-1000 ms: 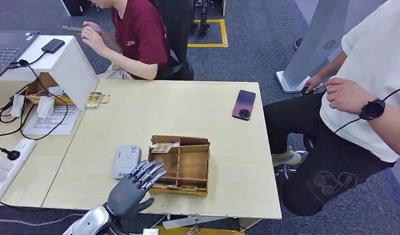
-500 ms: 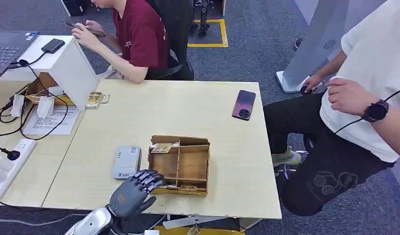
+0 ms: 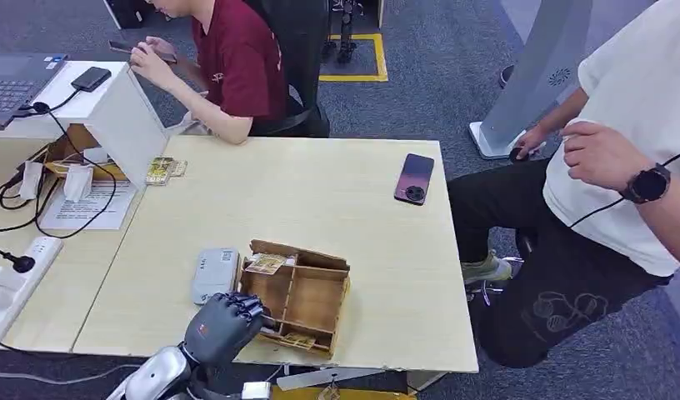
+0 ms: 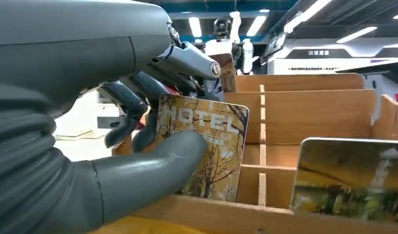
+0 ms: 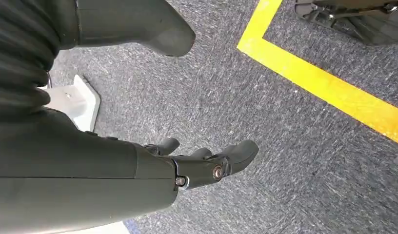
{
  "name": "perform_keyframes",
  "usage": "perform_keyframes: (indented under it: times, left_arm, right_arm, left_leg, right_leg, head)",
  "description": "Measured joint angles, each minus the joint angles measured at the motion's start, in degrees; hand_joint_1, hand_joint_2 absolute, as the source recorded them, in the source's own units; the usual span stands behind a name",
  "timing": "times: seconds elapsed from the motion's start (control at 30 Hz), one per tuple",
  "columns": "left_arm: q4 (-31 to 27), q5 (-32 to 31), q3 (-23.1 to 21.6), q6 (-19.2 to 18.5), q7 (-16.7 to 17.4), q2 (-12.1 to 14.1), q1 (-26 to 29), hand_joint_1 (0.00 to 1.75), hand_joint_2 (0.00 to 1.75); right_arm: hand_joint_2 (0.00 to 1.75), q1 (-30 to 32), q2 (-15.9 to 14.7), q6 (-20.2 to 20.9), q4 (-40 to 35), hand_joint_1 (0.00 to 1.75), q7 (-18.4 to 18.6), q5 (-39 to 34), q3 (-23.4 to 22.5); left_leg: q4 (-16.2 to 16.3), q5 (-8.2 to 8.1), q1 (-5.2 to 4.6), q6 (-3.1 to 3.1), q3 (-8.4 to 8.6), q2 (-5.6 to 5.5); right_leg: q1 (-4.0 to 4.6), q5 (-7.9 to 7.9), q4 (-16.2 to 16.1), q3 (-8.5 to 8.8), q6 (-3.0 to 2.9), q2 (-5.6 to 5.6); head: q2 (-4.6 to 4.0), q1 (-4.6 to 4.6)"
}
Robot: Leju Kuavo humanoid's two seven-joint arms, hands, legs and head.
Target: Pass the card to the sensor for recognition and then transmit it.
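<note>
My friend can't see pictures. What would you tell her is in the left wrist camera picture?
The robot's left hand pinches a card printed with the word HOTEL and autumn trees, thumb on its front and dark fingers behind it, at a wooden box with dividers. Another card with a similar picture stands blurred close to the camera.

A hotel card (image 4: 207, 146) with autumn trees stands upright in the wooden box's (image 3: 307, 292) near corner
</note>
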Motion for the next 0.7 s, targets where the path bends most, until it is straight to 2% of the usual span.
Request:
perform_keyframes:
  times: [0.47, 0.7]
  left_arm:
    - [-2.03, 1.70, 0.52, 0.28, -1.07, 0.09, 0.03, 1.75, 1.75]
    - [-7.86, 2.43, 0.68, 0.04, -1.49, 0.00, -1.51, 1.75, 1.75]
  right_arm:
    - [1.75, 0.00, 0.00, 0.20, 0.00, 0.00, 0.00, 0.87, -0.15]
    - [1.75, -0.03, 0.00, 0.22, -0.02, 0.00, 0.04, 1.49, -0.20]
  left_leg:
    - [0.01, 0.00, 0.00, 0.00, 0.00, 0.00]
    - [0.01, 0.00, 0.00, 0.00, -0.01, -0.01]
  right_leg:
    - [0.00, 0.00, 0.00, -0.01, 0.00, 0.00]
    - [0.00, 0.00, 0.00, -0.01, 0.00, -0.01]
  head:
    - [0.00, 0.00]
    - [0.00, 0.00]
